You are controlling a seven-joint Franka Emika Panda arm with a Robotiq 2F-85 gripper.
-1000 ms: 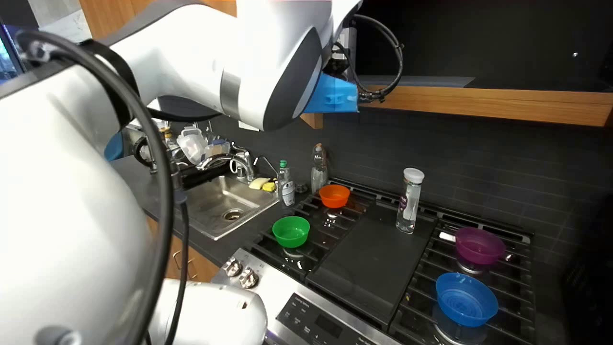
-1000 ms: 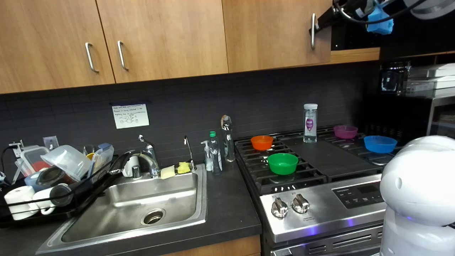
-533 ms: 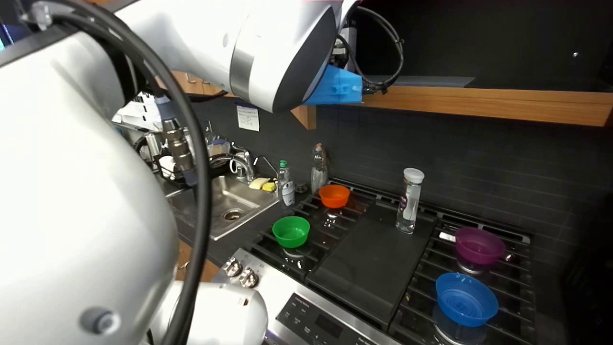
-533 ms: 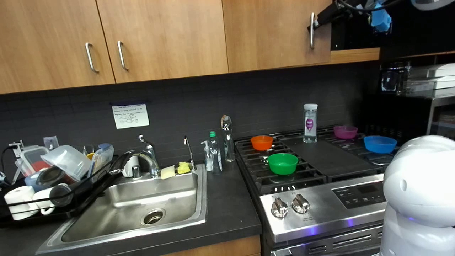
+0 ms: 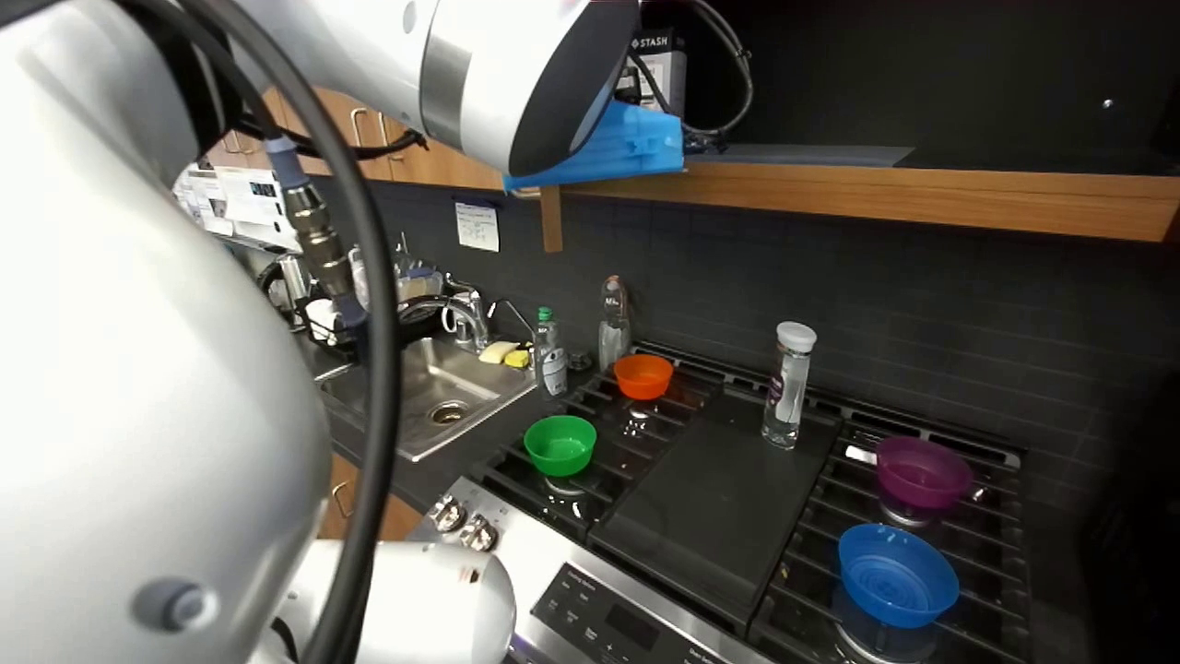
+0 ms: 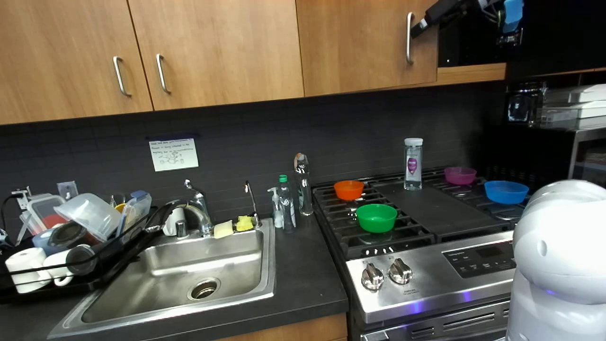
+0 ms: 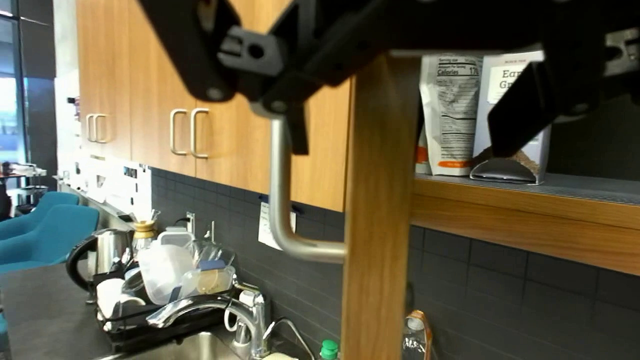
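My gripper (image 7: 401, 153) comes in from the top of the wrist view. Its jaws stand wide apart with nothing between them but the edge of a wooden cabinet door (image 7: 377, 240), seen beyond. The left finger (image 7: 298, 132) overlaps the silver door handle (image 7: 281, 190), at its side nearer the door edge; I cannot tell if they touch. The right finger (image 7: 522, 110) shows in front of a tea box (image 7: 537, 160) on the shelf. In an exterior view a dark finger (image 6: 420, 29) is right beside the handle (image 6: 409, 40). The arm's blue-covered wrist (image 5: 636, 143) hides the gripper in an exterior view.
A white bag (image 7: 452, 120) stands beside the tea box on the open shelf (image 7: 525, 210). Below, the stove bears green (image 5: 560, 445), orange (image 5: 643, 377), purple (image 5: 922, 473) and blue (image 5: 898, 576) bowls and a bottle (image 5: 788, 385). A sink (image 6: 203, 270) and dish rack (image 6: 75, 279) lie left.
The cabinet door and its handle have moved a little to the left, the door swinging outward. The gripper and wrist have moved with it and slightly up. The bowls have not moved.
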